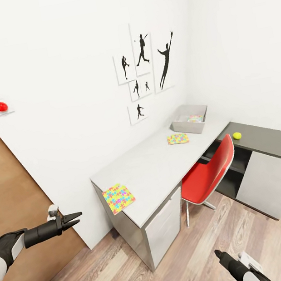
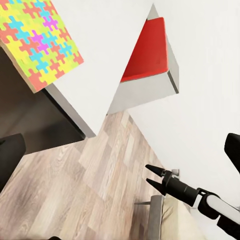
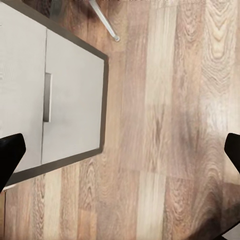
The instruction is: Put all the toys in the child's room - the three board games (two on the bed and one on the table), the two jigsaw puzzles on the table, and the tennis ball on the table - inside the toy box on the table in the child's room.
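Head view: the robot faces the corner desk in the white-walled room. One jigsaw puzzle lies flat at the near end of the pale desktop, close to its front corner, slightly overhanging or flush with the edge; which of the two cannot be told. A second jigsaw puzzle lies farther along the same top, just in front of the toy box, which sits at the far end near the wall corner. Something colourful lies inside the toy box, too small to identify. The tennis ball rests on the lower dark grey section, near where it joins the pale top. A red chair stands tucked at the inner corner of the desk. Black baseball-player pictures hang on the wall above the desk; a red button sits on the wall beside a wooden door. The left gripper hangs in the air well short of the desk, fingers apart and empty. The right gripper shows low over the plank floor, fingers too cropped to tell their spacing there. Right wrist view: dark fingertips stand far apart at both edges, nothing between them, over the floor and a grey cabinet door. Left wrist view: the near puzzle on the desk corner.
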Motion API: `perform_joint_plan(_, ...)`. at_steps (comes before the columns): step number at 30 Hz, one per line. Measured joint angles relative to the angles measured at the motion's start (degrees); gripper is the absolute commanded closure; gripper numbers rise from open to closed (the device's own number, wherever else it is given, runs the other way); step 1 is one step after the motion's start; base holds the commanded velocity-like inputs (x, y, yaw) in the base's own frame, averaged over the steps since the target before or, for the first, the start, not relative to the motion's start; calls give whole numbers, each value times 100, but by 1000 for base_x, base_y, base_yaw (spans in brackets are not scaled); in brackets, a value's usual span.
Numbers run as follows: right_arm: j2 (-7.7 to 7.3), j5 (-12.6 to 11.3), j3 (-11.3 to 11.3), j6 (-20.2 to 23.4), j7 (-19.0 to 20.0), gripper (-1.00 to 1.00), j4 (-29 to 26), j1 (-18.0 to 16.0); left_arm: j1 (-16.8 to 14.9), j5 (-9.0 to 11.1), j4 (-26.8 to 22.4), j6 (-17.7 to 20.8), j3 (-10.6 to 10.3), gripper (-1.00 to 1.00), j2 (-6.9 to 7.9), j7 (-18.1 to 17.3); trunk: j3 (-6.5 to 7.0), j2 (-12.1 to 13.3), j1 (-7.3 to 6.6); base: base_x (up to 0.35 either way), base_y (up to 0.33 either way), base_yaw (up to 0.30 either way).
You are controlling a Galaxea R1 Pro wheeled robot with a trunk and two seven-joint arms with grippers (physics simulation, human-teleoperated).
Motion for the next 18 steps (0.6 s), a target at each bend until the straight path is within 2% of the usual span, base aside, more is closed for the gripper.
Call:
perform_joint_plan(6,-37,10,-2,8,260,-100,-9,7,0,1,3,0,3,-100,3,13,0,0,0,0,0,0)
perform_joint_plan(11,-281,11,-49,37,756,-100,-23,10,0,1,2,0,4,-100,2,19,0,0,0,0,0,0)
perform_joint_plan(16,-727,-2,-141,70,1659,-100,-14,13,0,1,-2,0,7,-100,3,20,0,0,0,0,0,0)
perform_joint_plan(17,-888,-9,-154,104,2027,-100,-12,24,0,2,-3,0,8,-100,4,20,0,-1,0,0,0,0)
perform_joint_plan(18,-970,-14,-157,126,2243,-100,-9,37,0,2,-3,-2,9,-100,4,20,0,-1,0,0,0,0)
